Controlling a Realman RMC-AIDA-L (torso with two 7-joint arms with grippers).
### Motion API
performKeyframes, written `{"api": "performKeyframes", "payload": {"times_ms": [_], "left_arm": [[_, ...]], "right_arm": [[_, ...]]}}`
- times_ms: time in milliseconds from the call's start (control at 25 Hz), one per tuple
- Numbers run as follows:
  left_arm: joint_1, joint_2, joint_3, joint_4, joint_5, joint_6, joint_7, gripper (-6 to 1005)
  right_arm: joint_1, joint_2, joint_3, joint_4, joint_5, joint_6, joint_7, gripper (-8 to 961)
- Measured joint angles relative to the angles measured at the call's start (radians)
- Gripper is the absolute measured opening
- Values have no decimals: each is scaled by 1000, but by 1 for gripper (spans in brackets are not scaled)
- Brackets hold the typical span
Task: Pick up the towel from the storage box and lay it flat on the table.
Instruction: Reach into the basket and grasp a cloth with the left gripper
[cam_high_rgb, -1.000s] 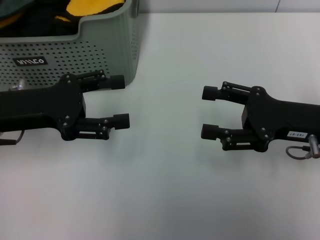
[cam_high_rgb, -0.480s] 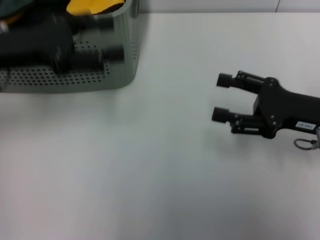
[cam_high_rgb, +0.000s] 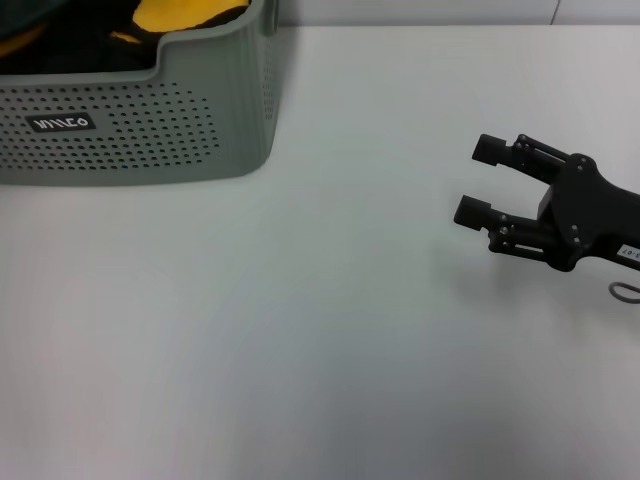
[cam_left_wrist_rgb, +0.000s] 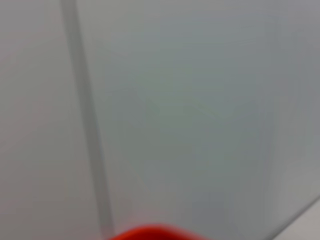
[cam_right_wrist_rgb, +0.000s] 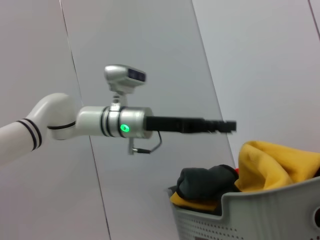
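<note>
The yellow towel (cam_high_rgb: 180, 12) lies bunched in the grey-green storage box (cam_high_rgb: 150, 130) at the table's far left corner. In the right wrist view the towel (cam_right_wrist_rgb: 275, 160) bulges over the rim of the storage box (cam_right_wrist_rgb: 250, 215). My left gripper (cam_right_wrist_rgb: 227, 126) shows only in that view, seen edge-on, held level in the air above the box and touching nothing. Over the white table (cam_high_rgb: 330, 330) at the right edge hovers my right gripper (cam_high_rgb: 480, 180), open and empty, fingers pointing left.
Dark black fabric (cam_high_rgb: 70, 45) shares the box with the towel and shows beside it as a dark bundle (cam_right_wrist_rgb: 205, 182). The left wrist view holds only a blurred grey wall with a red shape (cam_left_wrist_rgb: 150, 233) at its edge.
My left arm has risen from in front of the box and left the head view. The right gripper has drawn back toward the right edge, still open.
</note>
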Motion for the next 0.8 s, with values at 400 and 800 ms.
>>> {"api": "performKeyframes", "payload": {"times_ms": [400, 800], "left_arm": [[-100, 26, -1, -198, 191, -170, -22, 754], [-100, 34, 5, -218, 193, -158, -75, 641]], "right_arm": [[-18, 8, 3, 0, 6, 30, -3, 838], [-20, 11, 25, 0, -1, 32, -13, 838]]}}
